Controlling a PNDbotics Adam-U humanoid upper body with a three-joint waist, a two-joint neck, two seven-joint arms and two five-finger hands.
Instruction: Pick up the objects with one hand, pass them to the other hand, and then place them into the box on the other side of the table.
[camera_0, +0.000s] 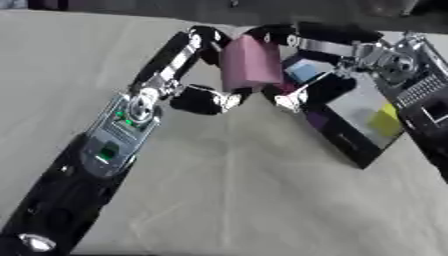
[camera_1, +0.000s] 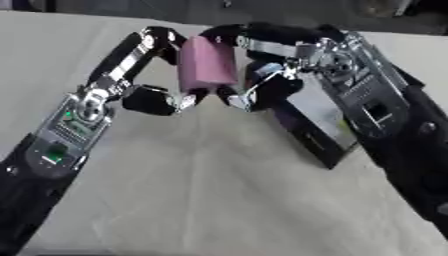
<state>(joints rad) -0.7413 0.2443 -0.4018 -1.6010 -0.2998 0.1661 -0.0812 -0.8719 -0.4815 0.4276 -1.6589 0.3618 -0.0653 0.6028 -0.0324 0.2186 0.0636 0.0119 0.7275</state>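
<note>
Beige cloth-covered table (camera_0: 262, 210); dark, possibly cluttered strip beyond.

Lighting even, moderately bright, diffuse; the source cannot be told. Tabletop (camera_0: 262, 190) reads pale beige, with soft, faint shadows beneath the arms. Small specular glints on silver joints of the left hand (camera_0: 206, 95) and right hand (camera_1: 271, 85). Overall soft blur, blocky compression; fine detail smeared. Far edge dark, underexposed.
</note>
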